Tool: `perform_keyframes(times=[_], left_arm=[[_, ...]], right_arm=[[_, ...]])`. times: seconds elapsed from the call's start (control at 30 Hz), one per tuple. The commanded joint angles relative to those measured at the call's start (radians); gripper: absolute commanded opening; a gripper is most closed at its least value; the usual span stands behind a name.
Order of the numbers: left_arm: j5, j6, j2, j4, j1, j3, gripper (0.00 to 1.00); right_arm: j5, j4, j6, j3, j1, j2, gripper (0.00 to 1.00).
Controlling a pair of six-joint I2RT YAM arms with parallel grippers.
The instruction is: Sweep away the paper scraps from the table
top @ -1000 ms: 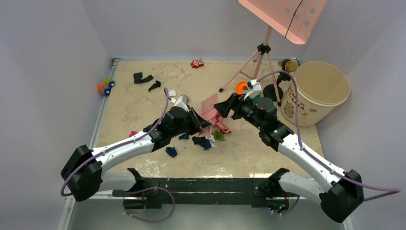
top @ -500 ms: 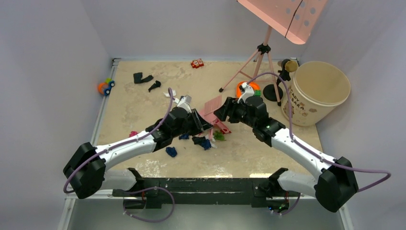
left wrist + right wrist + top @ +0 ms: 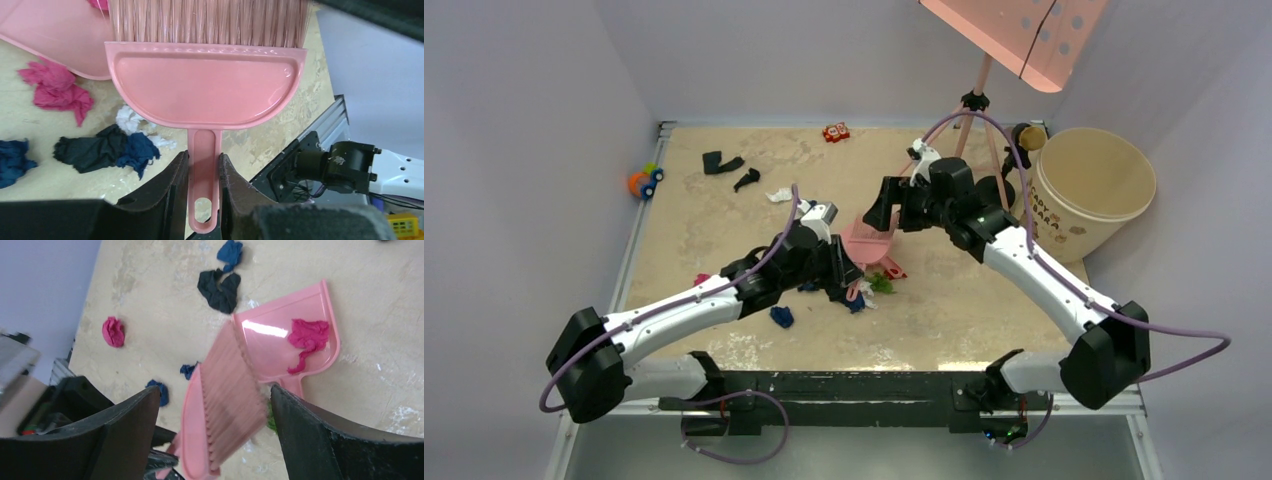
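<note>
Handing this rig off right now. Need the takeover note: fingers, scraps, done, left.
Left gripper: shut on the pink brush handle, bristles by the dustpan mouth.
Right gripper: open, empty, above the dustpan, which lies on the table.
Done: one magenta scrap in the dustpan.
Left: black and blue scraps and a second magenta scrap beside the brush, a green scrap near the dustpan handle, a lone magenta wad toward the left rail, black strips at the far left, a white scrap nearby.
</note>
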Motion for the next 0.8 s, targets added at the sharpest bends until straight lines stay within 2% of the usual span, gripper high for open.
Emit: perform_keyframes(times=[0.0,0.2,0.27,0.33,0.57,0.77], left_arm=[[-0.067,0.141,-0.062,-0.042,-0.001,0.011,0.19],[-0.121,0.171,-0.082,-0.073,-0.001,0.020,0.19],[-0.129,0.173,-0.080,-0.072,-0.001,0.023,0.19],[-0.123,0.177,-0.072,-0.071,-0.001,0.034,0.19],[-0.086,0.170,-0.058,-0.057,-0.001,0.043,0.19],[-0.060,0.149,-0.052,-0.034,-0.001,0.035,0.18]], right_arm=[[-0.176,-0.111,-0.056,0.013,-0.010,0.016,0.85],[-0.253,-0.109,-0.056,-0.046,-0.010,0.000,0.83],[-0.268,-0.071,-0.035,-0.085,-0.010,-0.024,0.77],[-0.276,-0.038,-0.014,-0.114,-0.010,-0.043,0.62],[-0.277,0.021,0.024,-0.142,-0.010,-0.034,0.58],[-0.324,0.163,0.111,-0.184,-0.010,-0.023,0.39]])
